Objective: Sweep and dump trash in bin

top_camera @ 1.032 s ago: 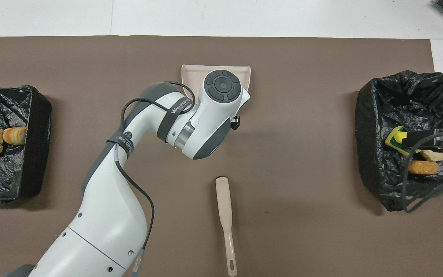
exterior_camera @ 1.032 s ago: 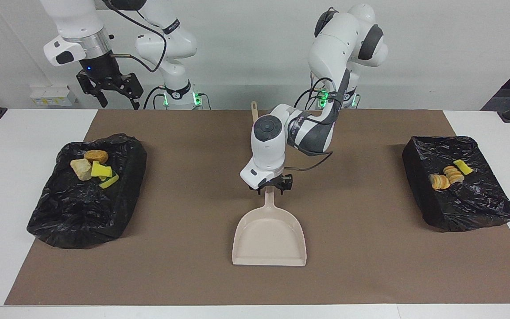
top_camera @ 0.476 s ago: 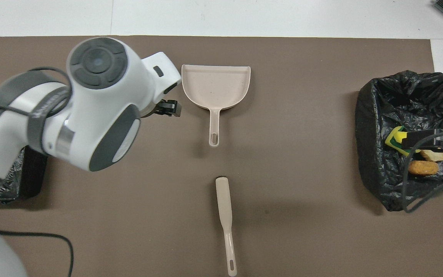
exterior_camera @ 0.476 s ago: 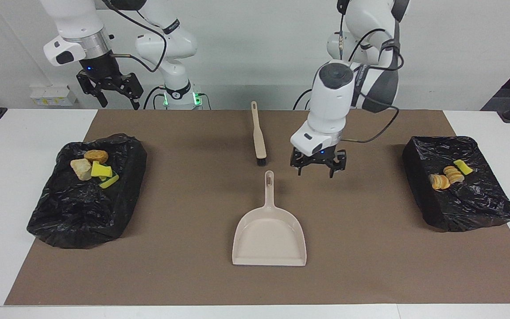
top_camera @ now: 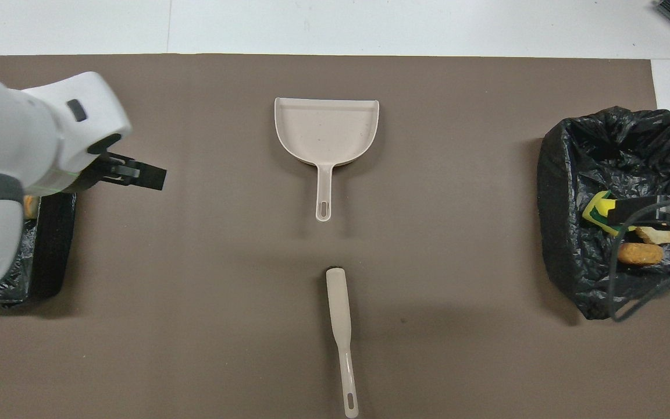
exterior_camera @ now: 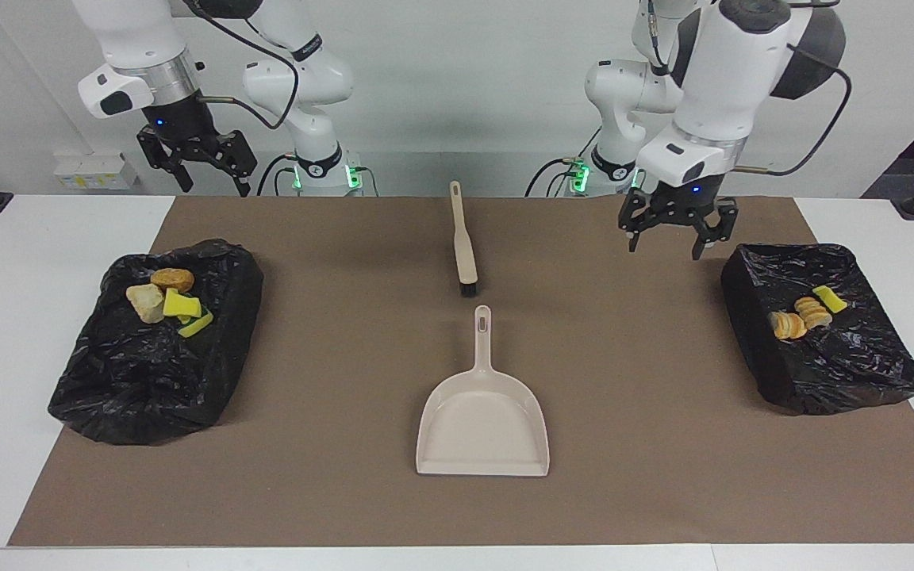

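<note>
Both sets of jaws stand spread with nothing between them. Starting at the right arm's end of the table, the right gripper (exterior_camera: 197, 169) hangs high in the air, with its arm waiting. Below it a bin (exterior_camera: 140, 396) lined with black plastic lies on the mat, and four pieces of trash (exterior_camera: 167, 301) sit together in the part of it nearest the robots: a brown lump, a cream lump and two yellow scraps. In the overhead view the same pile (top_camera: 631, 230) shows partly under the gripper's dark finger and cable. At mid-table the brush (exterior_camera: 463, 238) lies flat, handle toward the robots and bristles pointing away. Farther from the robots, a short gap off the bristles, the beige dustpan (exterior_camera: 482, 420) lies flat with its handle toward the brush and its open mouth away from the robots; no scraps show in it. Toward the left arm's end, the left gripper (exterior_camera: 677, 224) hovers high over the mat beside the second bin, touching nothing. Inside that bin three more scraps (exterior_camera: 806, 313) lie touching: two tan ridged lumps and one yellow piece. No trash shows on the mat itself.
</note>
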You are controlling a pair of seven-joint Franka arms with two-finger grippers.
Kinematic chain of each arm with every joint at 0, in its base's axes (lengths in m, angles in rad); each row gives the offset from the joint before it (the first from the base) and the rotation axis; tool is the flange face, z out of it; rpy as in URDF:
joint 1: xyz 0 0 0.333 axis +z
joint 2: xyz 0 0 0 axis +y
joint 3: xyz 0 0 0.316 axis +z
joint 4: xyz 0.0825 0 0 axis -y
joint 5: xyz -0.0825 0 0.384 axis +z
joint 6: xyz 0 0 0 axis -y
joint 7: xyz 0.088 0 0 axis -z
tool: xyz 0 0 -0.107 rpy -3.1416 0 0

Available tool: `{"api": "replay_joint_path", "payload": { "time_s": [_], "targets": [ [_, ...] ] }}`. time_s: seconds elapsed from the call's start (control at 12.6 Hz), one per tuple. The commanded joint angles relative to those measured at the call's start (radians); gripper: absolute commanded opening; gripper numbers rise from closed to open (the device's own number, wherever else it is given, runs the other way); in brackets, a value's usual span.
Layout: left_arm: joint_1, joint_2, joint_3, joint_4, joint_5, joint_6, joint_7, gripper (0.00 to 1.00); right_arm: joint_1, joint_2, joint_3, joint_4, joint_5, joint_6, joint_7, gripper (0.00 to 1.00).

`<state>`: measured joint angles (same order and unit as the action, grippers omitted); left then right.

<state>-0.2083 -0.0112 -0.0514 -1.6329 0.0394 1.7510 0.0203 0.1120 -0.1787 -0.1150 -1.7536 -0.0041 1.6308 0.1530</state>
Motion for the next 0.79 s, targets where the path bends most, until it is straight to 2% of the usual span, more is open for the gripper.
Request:
{"api": "replay_joint_path", "payload": {
  "time_s": [0.0,0.16,0.4,0.71],
  "targets": [
    [0.085,-0.035,-0.002,0.059,-0.068,-0.117,0.068,1.00,-0.011,0.002,0.003,0.006,0.003,-0.016,-0.021,1.00],
    [0.137,-0.012,-0.001,0.154,-0.096,-0.224,0.124,1.00,-0.011,0.002,0.003,0.006,0.003,-0.016,-0.021,1.00],
    [0.153,0.057,0.001,0.274,-0.092,-0.304,0.133,1.00,-0.011,0.002,0.003,0.006,0.003,-0.016,-0.021,1.00],
    [0.153,0.045,-0.007,0.269,-0.082,-0.297,0.133,1.00,-0.009,0.002,0.003,0.006,0.003,-0.016,-0.021,1.00]
  ]
}}
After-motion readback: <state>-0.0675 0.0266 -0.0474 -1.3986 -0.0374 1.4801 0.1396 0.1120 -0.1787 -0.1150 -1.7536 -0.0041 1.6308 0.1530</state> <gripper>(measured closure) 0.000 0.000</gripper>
